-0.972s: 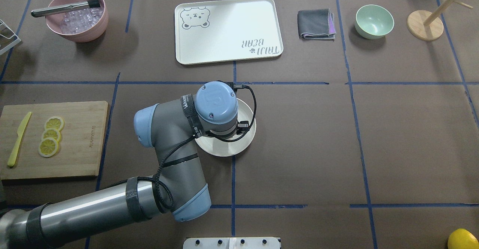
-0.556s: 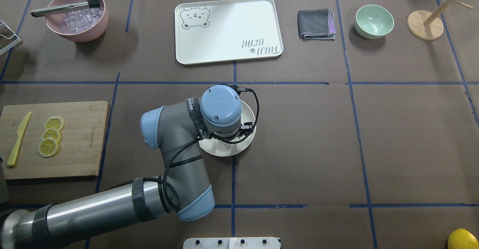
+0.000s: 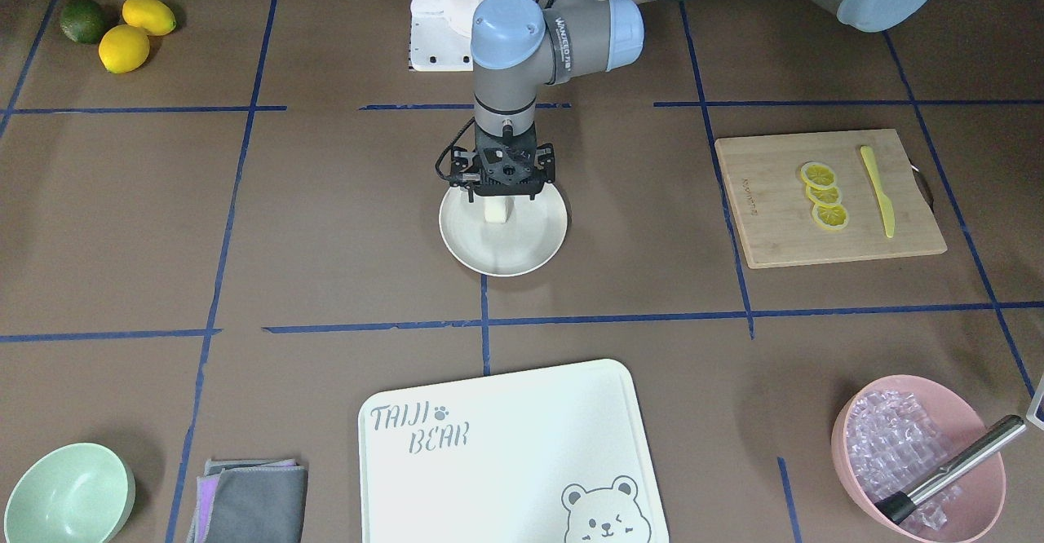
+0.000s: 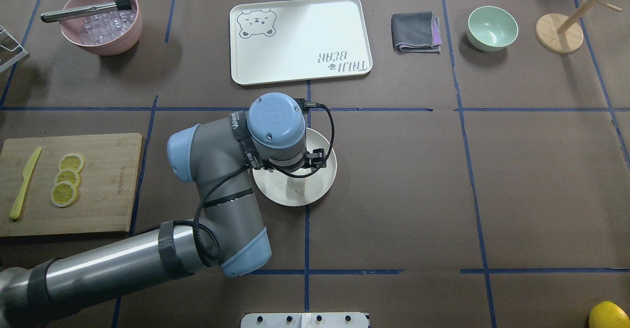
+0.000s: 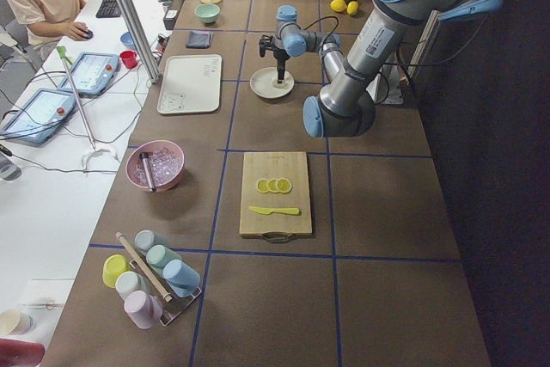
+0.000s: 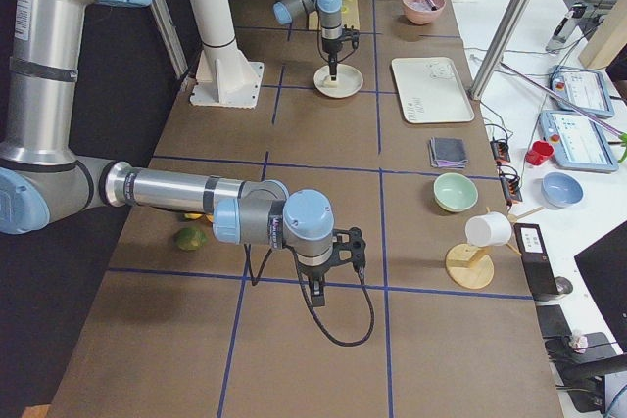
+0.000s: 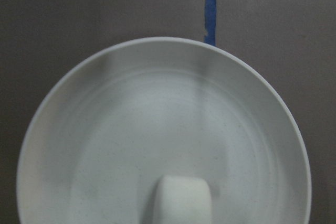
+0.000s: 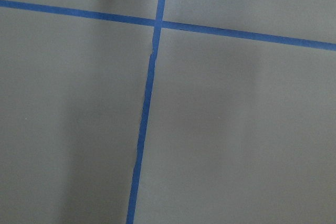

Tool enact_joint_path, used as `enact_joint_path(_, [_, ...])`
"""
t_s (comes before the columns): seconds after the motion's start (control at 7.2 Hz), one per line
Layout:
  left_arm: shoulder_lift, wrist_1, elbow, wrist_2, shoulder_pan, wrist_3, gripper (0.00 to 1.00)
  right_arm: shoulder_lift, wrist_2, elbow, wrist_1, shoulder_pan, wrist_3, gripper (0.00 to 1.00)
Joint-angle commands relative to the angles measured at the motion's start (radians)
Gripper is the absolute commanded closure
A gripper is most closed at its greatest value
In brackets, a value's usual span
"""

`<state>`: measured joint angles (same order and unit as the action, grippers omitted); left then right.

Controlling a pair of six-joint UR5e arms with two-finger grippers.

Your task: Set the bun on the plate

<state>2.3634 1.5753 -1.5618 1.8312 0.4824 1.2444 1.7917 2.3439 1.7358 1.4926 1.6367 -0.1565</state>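
Note:
The small white bun point(image 3: 497, 211) stands on the round cream plate point(image 3: 530, 249) at mid-table, on the robot's side of the plate's middle. It also shows as the bun point(image 4: 296, 185) on the plate point(image 4: 325, 180) and, in the left wrist view, as the bun point(image 7: 182, 200) low on the plate point(image 7: 105, 129). My left gripper point(image 3: 499, 200) points straight down just above the bun and looks open, with the bun resting free. My right gripper point(image 6: 315, 291) hangs over bare table far to the robot's right; I cannot tell whether it is open or shut.
A bear-printed white board point(image 4: 300, 40) lies beyond the plate. A bamboo board with lemon slices point(image 4: 67, 178) and a yellow knife sits to the left, with a pink bowl point(image 4: 101, 20) behind it. A folded cloth point(image 4: 416, 32), a mint bowl point(image 4: 492, 27) and a wooden stand point(image 4: 558, 32) stand at the back right.
The left wrist has risen and drifted left. The bun, hidden under the wrist before, now shows on the plate.

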Motion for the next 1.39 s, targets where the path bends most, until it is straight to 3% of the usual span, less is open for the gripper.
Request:
enact_joint_path(0.0, [-0.184,-0.139,-0.231,0.173,0.144,-0.288,0.0,0.0,0.0,-0.002,0.0,0.0,0.0,0.01])
enact_joint_path(0.14, [-0.281,-0.22,-0.327,0.244,0.254,-0.471,0.0,0.0,0.0,-0.002,0.0,0.0,0.0,0.01])
enact_joint_path(0.42, [-0.436,-0.335,-0.389,0.34,0.503,-0.854,0.0,0.0,0.0,-0.002,0.0,0.0,0.002,0.01])
enact_joint_path(0.83, [-0.639,-0.333,-0.246,0.482,0.894,-1.398,0.0,-0.002,0.0,-0.002,0.0,0.0,0.002,0.01])
enact_joint_path(0.97, [-0.662,-0.33,-0.172,0.511,0.988,-1.472,0.0,-0.002,0.0,-0.002,0.0,0.0,0.0,0.01])
enact_joint_path(1.25, [-0.785,-0.283,-0.152,0.505,1.029,-1.471,0.0,-0.002,0.0,-0.001,0.0,0.0,0.0,0.01])
